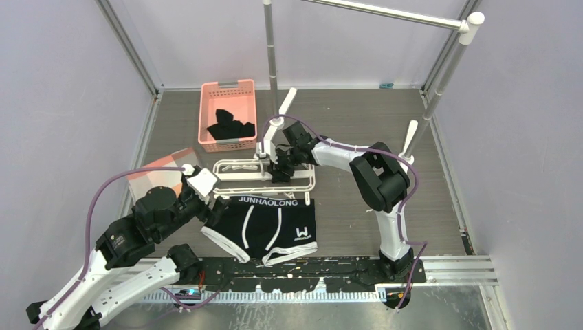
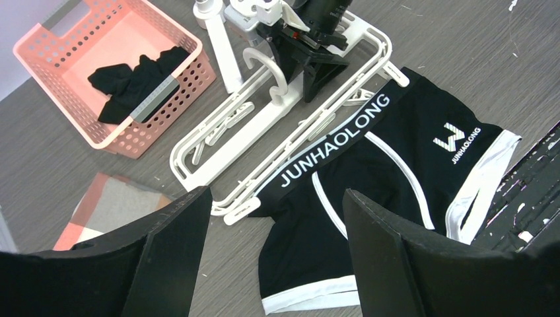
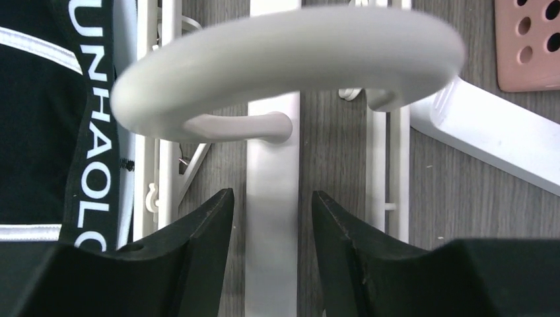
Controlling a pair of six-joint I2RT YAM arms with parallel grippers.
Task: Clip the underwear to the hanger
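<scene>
Beside hanger [image 2: 238, 135] near rail: underwear [image 1: 271, 227] limp, light; pinch firmer waistband [image 2: 333, 142]. Above it, left gripper [image 2: 274, 198] gaping; right gripper [image 3: 271, 198] astride hanger centre bar, seemingly unclamped.

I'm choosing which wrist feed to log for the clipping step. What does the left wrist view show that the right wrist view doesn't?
Only left wrist: the whole underwear with its W logo, black garments in the pink basket, the open left tool. Only right wrist: the gaps between the right tool's fingers and the centre bar of the hanger, which they straddle. Both: the hanger, its hook, the JUNHAOLONG waistband, part of the basket.
</scene>
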